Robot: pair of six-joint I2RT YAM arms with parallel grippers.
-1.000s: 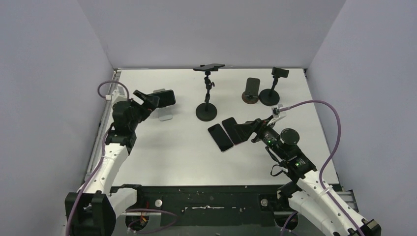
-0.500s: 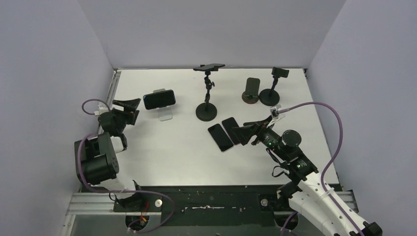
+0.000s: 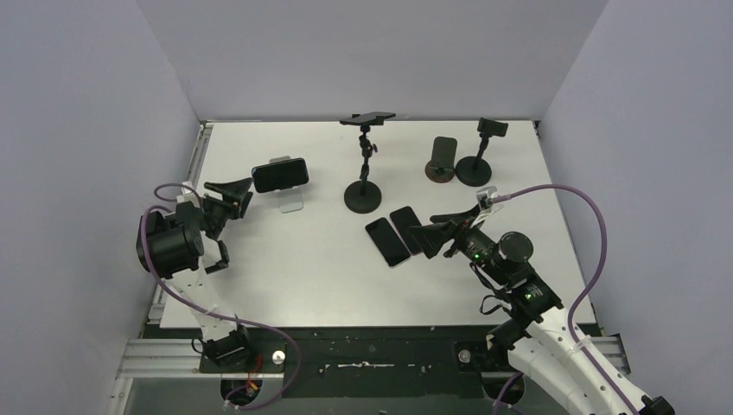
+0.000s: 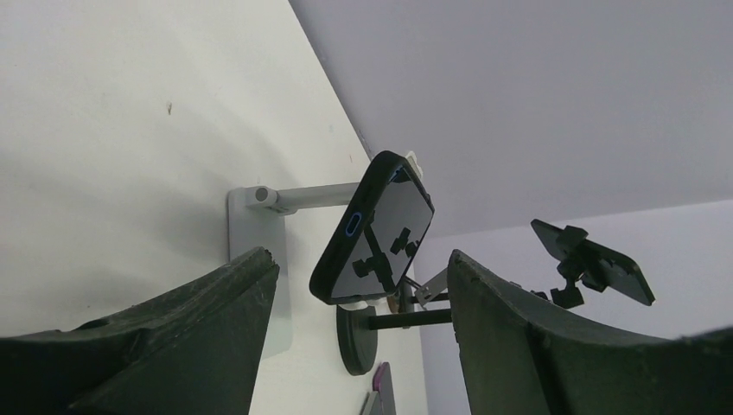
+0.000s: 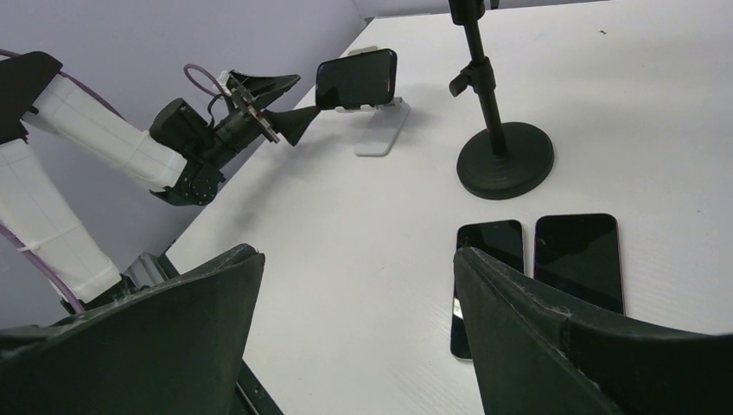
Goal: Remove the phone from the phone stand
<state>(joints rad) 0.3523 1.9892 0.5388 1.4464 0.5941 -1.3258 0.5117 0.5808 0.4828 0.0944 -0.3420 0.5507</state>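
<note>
One phone (image 3: 280, 175) on its stand (image 3: 293, 204) sits just ahead of left pincer (image 3: 245, 192).

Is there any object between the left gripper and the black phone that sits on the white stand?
Nothing visible does. The left gripper, jaws open, points at the black rectangular phone on the white stand; only bare white table lies between them.

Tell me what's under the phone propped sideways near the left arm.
A white stand: its flat base lies on the table and a slim arm rises to the phone. Where the phone actually rests on it is hidden behind the phone's body.
</note>
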